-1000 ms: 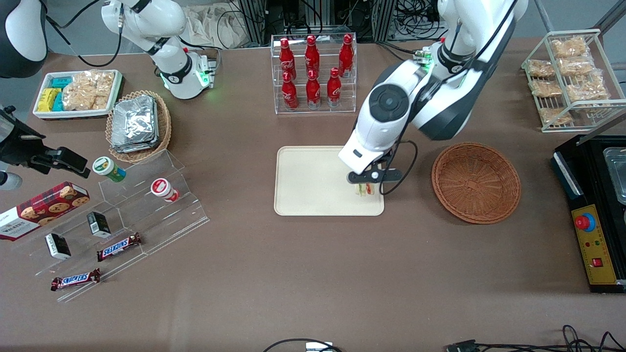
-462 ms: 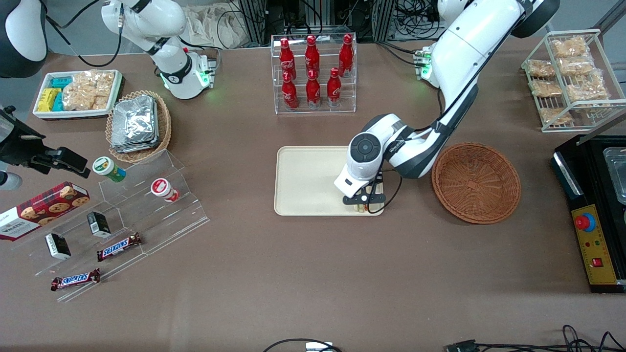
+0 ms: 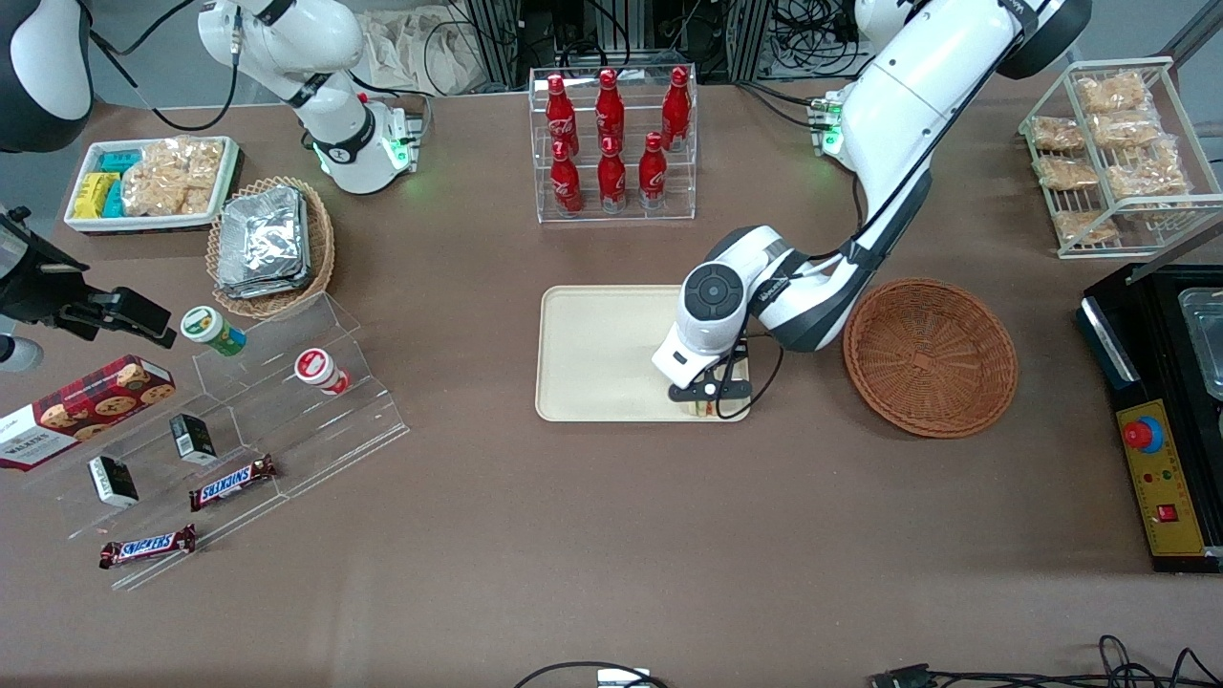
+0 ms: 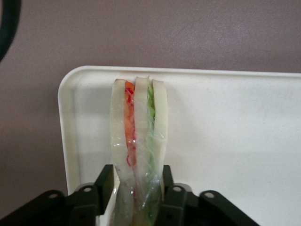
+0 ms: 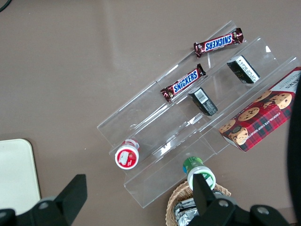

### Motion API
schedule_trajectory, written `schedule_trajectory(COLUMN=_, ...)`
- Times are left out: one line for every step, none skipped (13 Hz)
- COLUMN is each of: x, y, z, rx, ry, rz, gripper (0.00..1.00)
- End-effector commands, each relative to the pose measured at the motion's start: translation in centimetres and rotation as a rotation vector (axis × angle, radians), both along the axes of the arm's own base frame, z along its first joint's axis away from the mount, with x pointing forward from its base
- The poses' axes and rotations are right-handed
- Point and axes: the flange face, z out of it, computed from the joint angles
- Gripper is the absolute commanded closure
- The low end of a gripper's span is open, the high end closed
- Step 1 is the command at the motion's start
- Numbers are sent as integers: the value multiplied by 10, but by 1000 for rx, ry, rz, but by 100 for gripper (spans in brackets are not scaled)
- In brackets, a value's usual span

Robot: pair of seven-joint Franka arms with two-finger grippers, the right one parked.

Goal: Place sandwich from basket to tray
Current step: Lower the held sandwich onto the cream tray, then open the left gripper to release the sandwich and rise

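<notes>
The clear-wrapped sandwich (image 4: 138,136) of white bread with red-orange and green filling stands on edge on the cream tray (image 4: 235,141), close to one rounded corner. My gripper (image 4: 138,176) is shut on the sandwich, one black finger pressing each bread face. In the front view the gripper (image 3: 709,399) sits low over the tray (image 3: 592,354), at the corner nearest the camera and nearest the reddish-brown wicker basket (image 3: 930,355). Only a sliver of the sandwich (image 3: 705,409) shows under the fingers there. Nothing lies in the basket.
A clear rack of red cola bottles (image 3: 611,143) stands farther from the camera than the tray. A tan basket of foil packets (image 3: 270,247) and an acrylic snack stand (image 3: 277,401) lie toward the parked arm's end. A wire rack of snack bags (image 3: 1113,153) and a black control box (image 3: 1161,420) lie toward the working arm's.
The gripper has come down with the sandwich from above the tray to its surface, shifting slightly nearer the camera. In the last half second it hardly moved.
</notes>
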Motion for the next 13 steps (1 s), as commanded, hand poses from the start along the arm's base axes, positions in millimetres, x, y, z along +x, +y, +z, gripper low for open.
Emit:
schedule_trajectory(x=4, y=4, z=25, rx=36, ry=-20, rz=15, gripper=0)
schedule_trajectory(x=6, y=4, z=43, rx=36, ry=-34, rz=22, gripper=0)
schedule_trajectory(x=7, y=5, z=67, rx=41, ry=-54, rz=28, gripper=0)
schedule_trajectory(x=8, y=7, z=96, rx=32, ry=-56, rz=50, gripper=0)
schedule_trajectory(x=10, y=9, z=129, rx=16, ry=-55, rz=74, gripper=0)
schedule_trajectory(x=11, y=13, z=164, rx=18, ry=-64, rz=80, gripper=0)
schedule_trajectory(x=11, y=20, z=194, rx=32, ry=-71, rz=67, gripper=0)
schedule_trajectory(x=15, y=34, z=222, rx=54, ry=-82, rz=71, gripper=0)
schedule_trajectory(x=22, y=54, z=247, rx=64, ry=-94, rz=72, gripper=0)
schedule_trajectory(x=26, y=79, z=271, rx=52, ry=-96, rz=55, gripper=0)
schedule_trajectory(x=36, y=116, z=298, rx=20, ry=-96, rz=63, gripper=0)
schedule_trajectory(x=51, y=165, z=317, rx=-3, ry=-97, rz=89, gripper=0)
schedule_trajectory(x=55, y=200, z=330, rx=4, ry=-105, rz=77, gripper=0)
